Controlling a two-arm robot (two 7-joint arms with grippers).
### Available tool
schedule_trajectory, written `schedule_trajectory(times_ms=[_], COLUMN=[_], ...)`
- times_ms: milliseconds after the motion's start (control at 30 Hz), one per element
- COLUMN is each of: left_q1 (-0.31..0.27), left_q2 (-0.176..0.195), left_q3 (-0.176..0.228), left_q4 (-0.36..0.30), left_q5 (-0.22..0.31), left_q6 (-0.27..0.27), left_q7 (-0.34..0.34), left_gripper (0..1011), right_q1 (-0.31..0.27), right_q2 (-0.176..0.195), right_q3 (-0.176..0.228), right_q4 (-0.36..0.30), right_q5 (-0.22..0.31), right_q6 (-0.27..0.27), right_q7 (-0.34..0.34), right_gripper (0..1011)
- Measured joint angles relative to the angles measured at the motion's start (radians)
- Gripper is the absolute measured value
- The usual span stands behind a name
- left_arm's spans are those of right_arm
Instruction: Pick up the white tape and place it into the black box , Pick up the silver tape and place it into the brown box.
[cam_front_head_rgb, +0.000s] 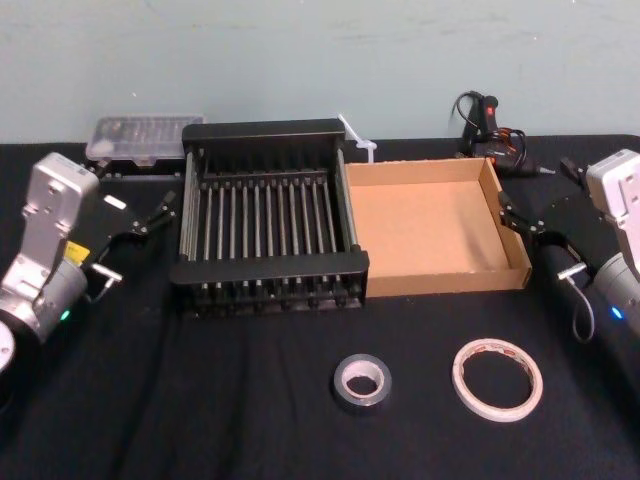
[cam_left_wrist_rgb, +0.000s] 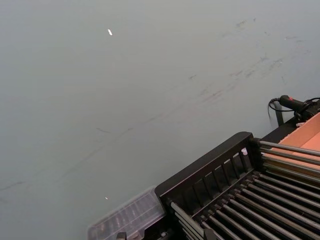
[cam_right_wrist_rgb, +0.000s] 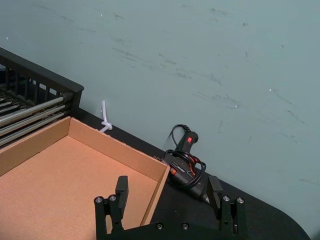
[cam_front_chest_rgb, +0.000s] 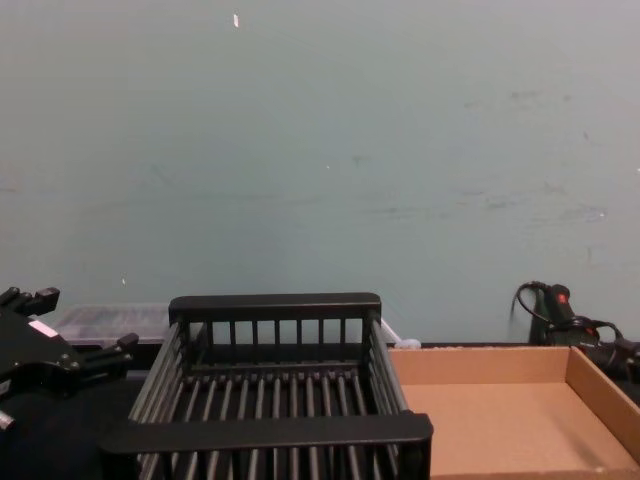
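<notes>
The white tape (cam_front_head_rgb: 497, 378), a thin wide ring, lies flat on the black table near the front right. To its left lies the silver tape (cam_front_head_rgb: 361, 383), a smaller thick grey roll. Behind them stand the black box (cam_front_head_rgb: 268, 266) and, touching its right side, the brown box (cam_front_head_rgb: 440, 281); both hold nothing. My left gripper (cam_front_head_rgb: 135, 240) hovers open just left of the black box. My right gripper (cam_front_head_rgb: 535, 237) hovers open at the brown box's right wall, and in the right wrist view my right gripper (cam_right_wrist_rgb: 168, 192) has nothing between its fingers.
A clear plastic case (cam_front_head_rgb: 140, 135) sits left of the black box's back end. A glue gun with coiled cable (cam_front_head_rgb: 490, 125) lies behind the brown box. A white zip tie (cam_front_head_rgb: 355, 137) sticks up between the boxes at the back. A wall closes off the table's far edge.
</notes>
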Motion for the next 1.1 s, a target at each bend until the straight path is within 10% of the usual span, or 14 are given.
schedule_trajectory(times_ms=[1100], left_q1=[0.000], left_q2=[0.000], left_q3=[0.000], left_q4=[0.000], left_q5=[0.000], left_q6=[0.000], left_q7=[0.000], left_gripper=[1001], right_q1=[0.000], right_q2=[0.000], right_q3=[0.000], right_q4=[0.000], right_q5=[0.000], right_q6=[0.000], right_q7=[0.000], right_gripper=[1002])
